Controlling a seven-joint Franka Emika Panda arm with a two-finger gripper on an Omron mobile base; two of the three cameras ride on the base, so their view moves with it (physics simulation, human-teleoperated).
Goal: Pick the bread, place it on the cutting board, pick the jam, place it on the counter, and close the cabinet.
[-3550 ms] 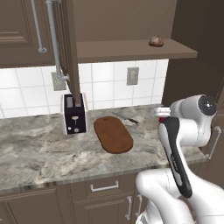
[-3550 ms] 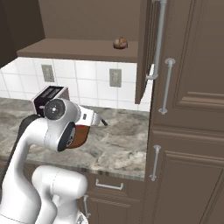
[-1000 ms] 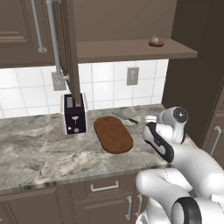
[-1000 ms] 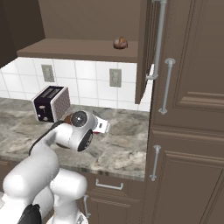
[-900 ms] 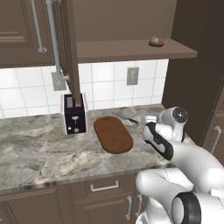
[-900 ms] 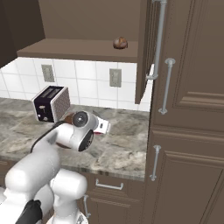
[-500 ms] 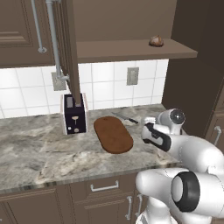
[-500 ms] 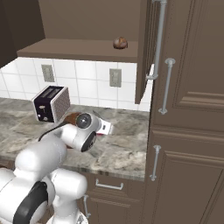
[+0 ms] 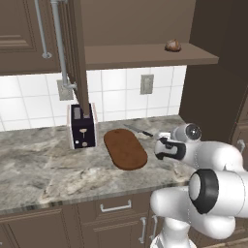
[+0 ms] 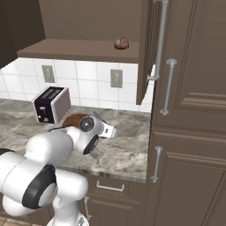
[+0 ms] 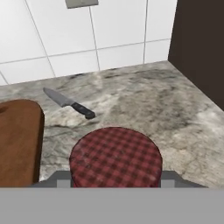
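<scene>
1. While the arm is folded low over the right part of the counter [image 9: 43, 169], the gripper [image 11: 116, 186] is clamped on the jam [image 11: 116, 158], whose red checked lid sits between the finger bases in the hand view.
2. The jam is held above the stone worktop, just right of the cutting board [image 9: 125, 148]; whether the jar's base touches the stone cannot be told.
3. The cutting board lies flat and bare on the counter, to the right of the toaster [image 9: 81, 125] and apart from it.
4. A knife [image 11: 70, 103] with a dark handle lies on the counter beyond the board's far right corner, blade pointing toward the tiled wall [image 11: 57, 39]; it is near the board, and contact cannot be confirmed.
5. The bread [image 9: 173, 45] rests on the open shelf [image 9: 145, 55] above the counter, toward the shelf's right end, well apart from the board.
6. The cabinet [image 9: 75, 53] door stands open, swung out edge-on above the toaster, its long silver bar handle [image 9: 59, 43] facing left.
7. In the right base view another door's edge hangs beside the tall panelled unit [image 10: 194, 110] at the right of the scene.
8. Two wall outlets [image 9: 147, 84] are set in the tiles behind the counter.
</scene>
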